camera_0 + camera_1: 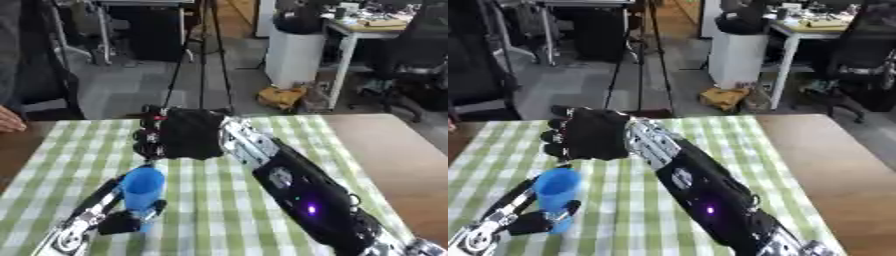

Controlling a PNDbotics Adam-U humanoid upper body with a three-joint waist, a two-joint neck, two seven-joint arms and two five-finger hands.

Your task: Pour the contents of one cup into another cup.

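Plain blue cup [143, 190], upright, pinched in left robot hand [131, 217]; right robot hand [179, 134] curled

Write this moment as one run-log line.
left hand: fingers curled round blue cup, upright | right hand: curled, over checked cloth, holding nothing seen | second cup: not visible

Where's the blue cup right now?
The blue cup stands upright at the table's near left, held in the left hand, just below the right hand on the green checked cloth.

grey floor [131, 85], white desk [350, 30], black tripod [203, 55]
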